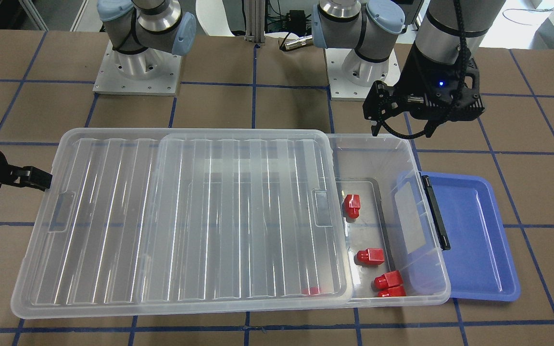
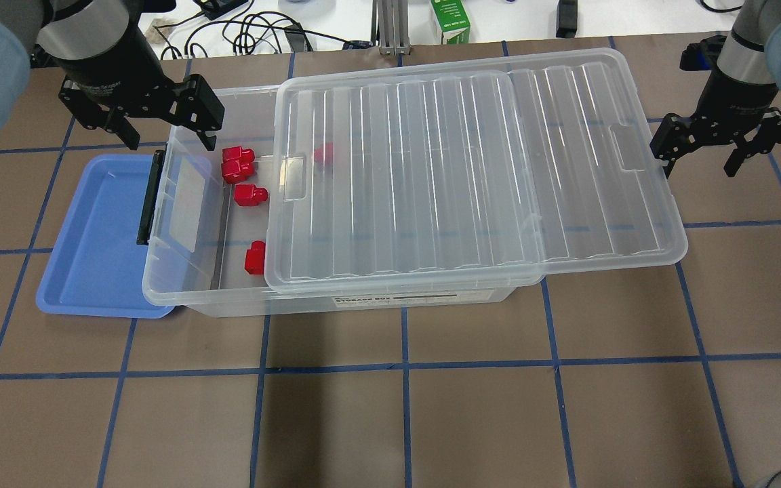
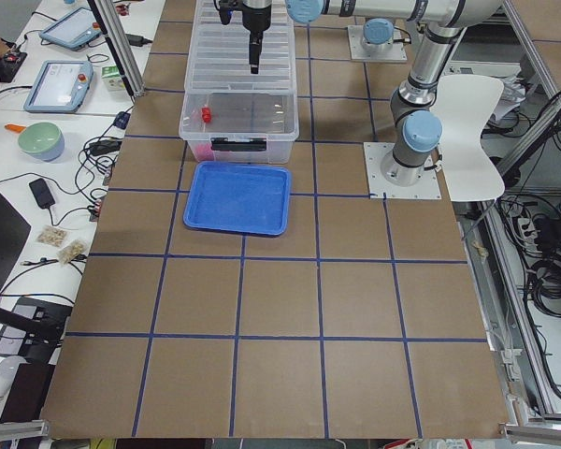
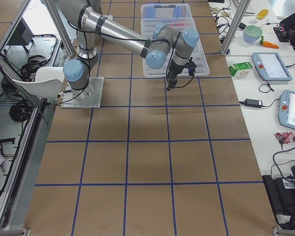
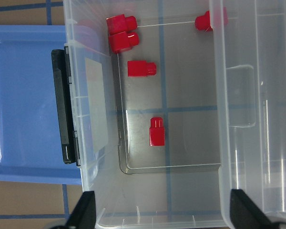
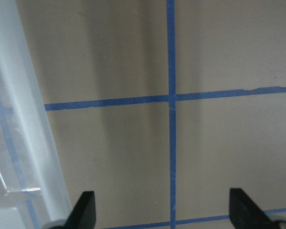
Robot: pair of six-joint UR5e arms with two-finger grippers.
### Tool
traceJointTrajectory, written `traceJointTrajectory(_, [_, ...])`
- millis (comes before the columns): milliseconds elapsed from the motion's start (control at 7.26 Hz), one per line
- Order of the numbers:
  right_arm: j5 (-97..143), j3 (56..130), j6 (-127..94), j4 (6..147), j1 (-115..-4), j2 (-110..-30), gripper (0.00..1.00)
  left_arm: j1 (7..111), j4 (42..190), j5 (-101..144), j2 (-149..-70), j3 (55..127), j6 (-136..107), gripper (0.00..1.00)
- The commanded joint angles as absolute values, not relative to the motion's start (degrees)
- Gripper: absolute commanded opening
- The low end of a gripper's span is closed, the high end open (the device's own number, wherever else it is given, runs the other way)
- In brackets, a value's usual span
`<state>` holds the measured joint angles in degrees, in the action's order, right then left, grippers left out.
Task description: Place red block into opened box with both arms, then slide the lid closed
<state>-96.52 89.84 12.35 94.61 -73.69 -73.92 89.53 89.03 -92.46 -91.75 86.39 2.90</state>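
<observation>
Brown over the desk (image 2: 472,420), gridded with blue tape lines (image 2: 404,366). Clear and colourless in the box (image 2: 228,305), with a black bar (image 2: 148,196) at one short side. Translucent, ribbed crosswise, in the lid (image 2: 472,169). Bright red on the blocks (image 2: 250,194). Plain blue in the tray (image 2: 92,237). Silver-grey on the arms (image 1: 157,19), with pale blue joint caps (image 1: 183,33). Black on the left gripper (image 2: 170,139) and right gripper (image 2: 697,169); one blue light (image 1: 441,83).

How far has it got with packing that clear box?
Done: red blocks lie in the box. In hand: nothing; the left pincer hangs open over the uncovered end, the right pincer open beside the lid. Left: the lid overhangs the right end and must slide shut.
</observation>
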Motion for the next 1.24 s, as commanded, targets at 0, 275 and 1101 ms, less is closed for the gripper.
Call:
traceJointTrajectory(0, [-94.8, 90.0, 9.5, 94.4, -76.0, -73.9, 1.00, 89.6, 89.0, -92.5, -91.8, 86.4, 2.9, 1.00])
traceJointTrajectory(275, [-94.8, 90.1, 4.1, 93.9, -79.3, -73.9, 1.00, 89.6, 89.0, -92.5, -91.7, 86.6, 2.9, 1.00])
traceJointTrajectory(1101, [-92.5, 90.1, -4.5, 93.5, -84.5, -73.9, 1.00, 89.7, 89.2, -92.5, -91.6, 86.7, 2.8, 1.00])
